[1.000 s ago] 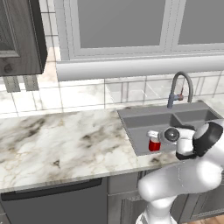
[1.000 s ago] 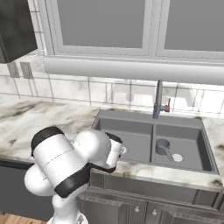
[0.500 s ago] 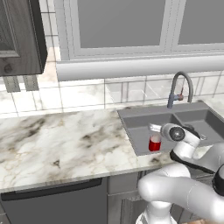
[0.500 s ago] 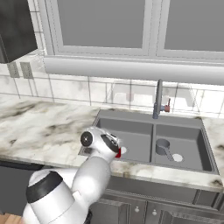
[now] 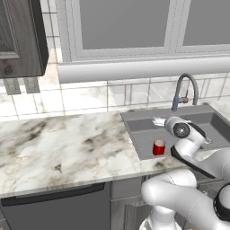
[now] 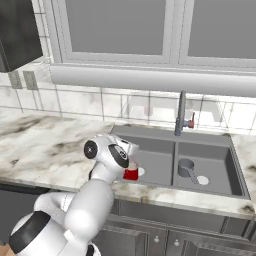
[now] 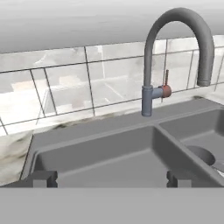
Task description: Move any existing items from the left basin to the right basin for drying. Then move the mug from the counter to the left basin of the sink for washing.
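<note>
The red mug (image 5: 158,147) stands upright on the floor of the left basin (image 5: 143,134) of the sink, close to its front wall; in the right base view the mug (image 6: 131,174) is partly hidden behind my hand. The grey handled vessel (image 6: 186,167) sits in the right basin (image 6: 210,160), and its rim (image 7: 202,154) shows at the hand view's right edge. My gripper (image 7: 109,179) hangs above the front of the left basin (image 7: 105,157), open, its fingertips (image 7: 43,177) wide apart with nothing between them. It looks toward the tap.
The arched grey tap (image 7: 175,61) with its red mark rises behind the divider between the basins. The marble counter (image 5: 67,143) stretches to the left of the sink. My arm's bulky elbow (image 5: 179,197) fills the space in front of the sink. A tiled wall and a window ledge stand behind.
My hand has lifted slightly away from the red mug, and the arm's elbow has swung down and across. The mug stays put in the left basin. The jaws stay wide.
</note>
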Controlling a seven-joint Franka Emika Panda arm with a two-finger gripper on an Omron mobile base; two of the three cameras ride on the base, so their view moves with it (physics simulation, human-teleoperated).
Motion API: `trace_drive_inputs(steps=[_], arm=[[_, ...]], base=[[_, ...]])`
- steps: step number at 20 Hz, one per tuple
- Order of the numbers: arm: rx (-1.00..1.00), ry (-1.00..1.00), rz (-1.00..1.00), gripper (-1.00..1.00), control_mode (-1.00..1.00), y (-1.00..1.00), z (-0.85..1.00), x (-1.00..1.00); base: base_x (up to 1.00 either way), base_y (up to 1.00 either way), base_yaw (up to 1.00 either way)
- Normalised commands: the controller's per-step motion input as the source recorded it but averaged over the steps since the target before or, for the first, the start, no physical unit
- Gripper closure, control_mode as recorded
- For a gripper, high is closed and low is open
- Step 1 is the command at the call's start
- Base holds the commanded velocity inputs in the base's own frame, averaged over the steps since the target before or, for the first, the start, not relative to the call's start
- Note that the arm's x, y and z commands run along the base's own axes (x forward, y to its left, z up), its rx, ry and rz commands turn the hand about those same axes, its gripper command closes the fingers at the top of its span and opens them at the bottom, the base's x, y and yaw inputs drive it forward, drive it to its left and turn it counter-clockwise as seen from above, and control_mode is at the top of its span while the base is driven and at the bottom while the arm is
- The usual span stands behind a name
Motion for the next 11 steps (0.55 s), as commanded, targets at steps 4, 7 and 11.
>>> trace_drive_inputs(steps=[4, 7, 11], arm=[[-0.06, 0.0, 0.0, -1.0, -1.0, 0.2, 0.62, -0.02], [-0.05, 0.0, 0.0, -1.0, -1.0, 0.25, 0.58, -0.07], [-0.06, 0.0, 0.0, -1.0, -1.0, 0.3, 0.53, -0.18]], base=[[0.0, 0.0, 0.0], [0.0, 0.0, 0.0], [0.0, 0.0, 0.0]])
